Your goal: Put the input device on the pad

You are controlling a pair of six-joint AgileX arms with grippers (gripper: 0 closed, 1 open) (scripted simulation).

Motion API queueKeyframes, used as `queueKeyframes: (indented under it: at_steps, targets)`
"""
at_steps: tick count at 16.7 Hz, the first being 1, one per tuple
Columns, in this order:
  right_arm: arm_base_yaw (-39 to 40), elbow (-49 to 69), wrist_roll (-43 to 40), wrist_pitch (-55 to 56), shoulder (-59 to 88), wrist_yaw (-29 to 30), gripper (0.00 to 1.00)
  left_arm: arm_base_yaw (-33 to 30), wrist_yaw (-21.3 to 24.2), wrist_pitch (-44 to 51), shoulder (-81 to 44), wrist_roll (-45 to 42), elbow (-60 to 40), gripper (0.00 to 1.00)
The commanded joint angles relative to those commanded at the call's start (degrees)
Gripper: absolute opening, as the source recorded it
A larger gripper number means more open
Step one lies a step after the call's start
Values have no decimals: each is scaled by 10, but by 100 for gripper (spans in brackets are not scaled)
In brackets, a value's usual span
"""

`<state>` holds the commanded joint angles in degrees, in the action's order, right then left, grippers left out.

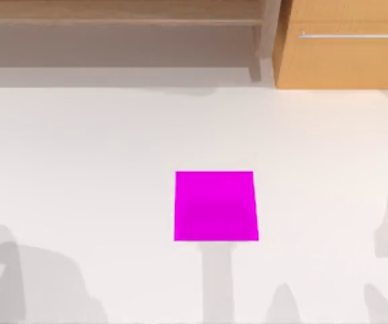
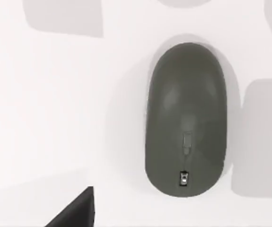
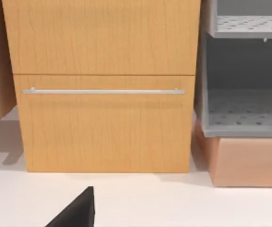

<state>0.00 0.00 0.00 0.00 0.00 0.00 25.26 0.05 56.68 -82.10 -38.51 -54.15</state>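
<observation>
White tabletop (image 1: 79,148) is backed by a wooden drawer cabinet (image 3: 102,85) and grey shelving (image 3: 244,85). Near the table's middle lies the flat magenta square pad (image 1: 215,206), bare. The dark grey rounded computer mouse (image 2: 186,118) is seen flat on the white surface directly beneath the left wrist camera, well apart from the pad as judged. A straight descent centred across the mouse's narrow sides is advised. Finger opening on either arm cannot be told; nothing is seen held.

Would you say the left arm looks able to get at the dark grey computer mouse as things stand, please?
Probably yes. The left wrist view looks straight down on the dark grey computer mouse, which lies alone on the white table with nothing over or against it. The flat magenta square pad sits bare.
</observation>
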Motion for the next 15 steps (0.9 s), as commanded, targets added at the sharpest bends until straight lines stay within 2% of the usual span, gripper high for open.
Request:
queueKeyframes:
  at_steps: [4,10,15]
  targets:
    - [0,0,0,0,0,0,100,21,0,40,-62,-29,-48,100]
    - [0,0,0,0,0,0,100,19,0,38,-63,-29,-46,100]
    - [0,0,0,0,0,0,100,22,0,-56,-106,-30,6,100]
